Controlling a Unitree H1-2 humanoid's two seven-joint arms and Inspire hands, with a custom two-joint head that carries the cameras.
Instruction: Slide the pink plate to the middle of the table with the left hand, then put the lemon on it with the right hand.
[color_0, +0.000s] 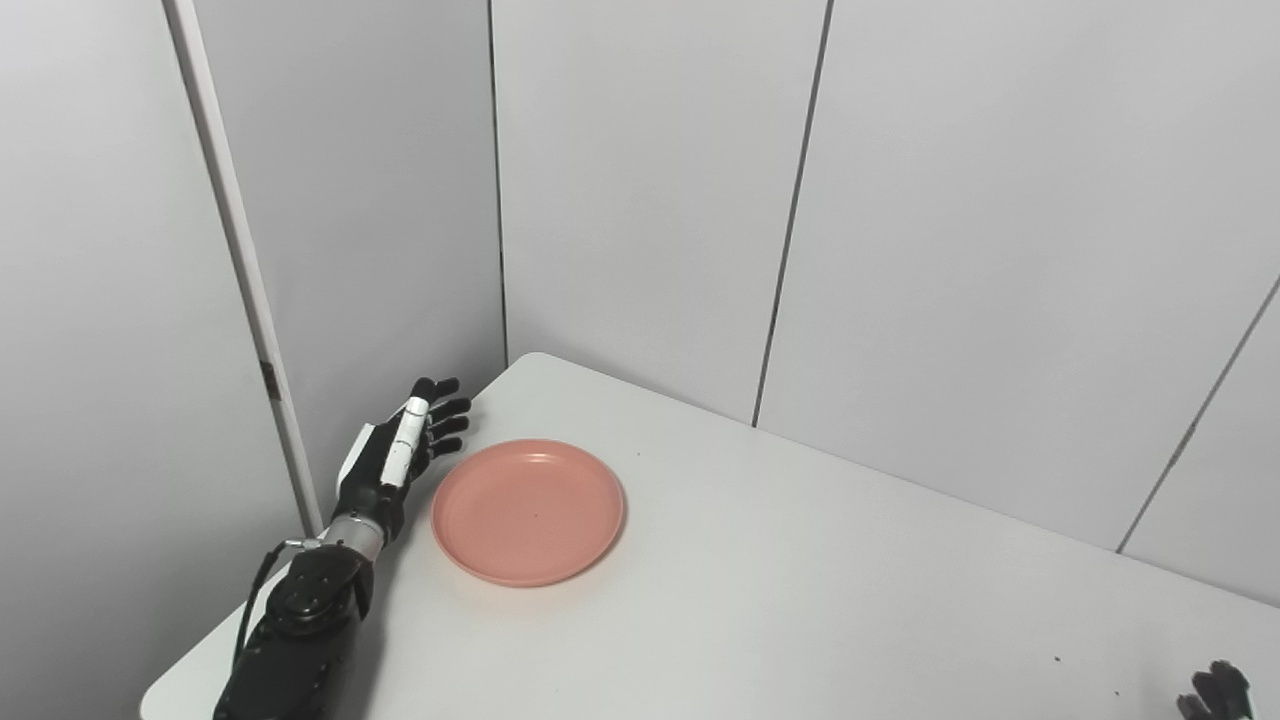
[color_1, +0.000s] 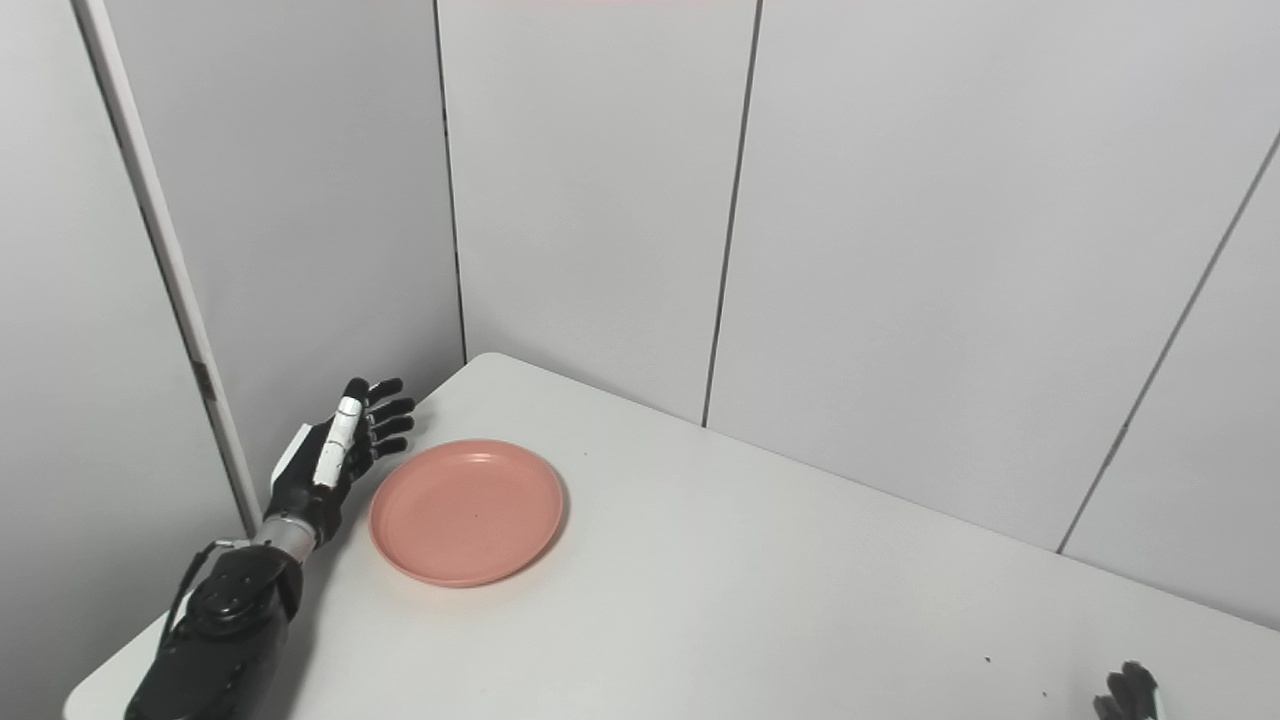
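Pink and round, the plate (color_0: 528, 511) is lying flat on the white counter (color_0: 800, 600), toward the counter's left side and not far from its far corner, where grey wall panels (color_0: 900, 250) are meeting behind it. Its shallow rim is running all the way round, and nothing is sitting on its surface. Just beside the plate's left edge, the left robot hand (color_0: 398, 452) is reaching in above the counter's left border, its dark forearm (color_0: 300, 630) coming up from the bottom of the view. That robot hand is standing on edge with its fingers (color_1: 385, 412) stretched out and slightly spread, pointing toward the far corner, and it is gripping nothing; a narrow gap seems to be showing between it and the plate's rim, though whether the palm side is brushing the rim is hard to tell from these angles. At the bottom right corner of both views, only the dark tips of the right robot hand (color_0: 1218, 692) are peeking over the frame edge, well apart from the plate, and too little is showing to tell whether it is spread or closed. No lemon is appearing in either view.
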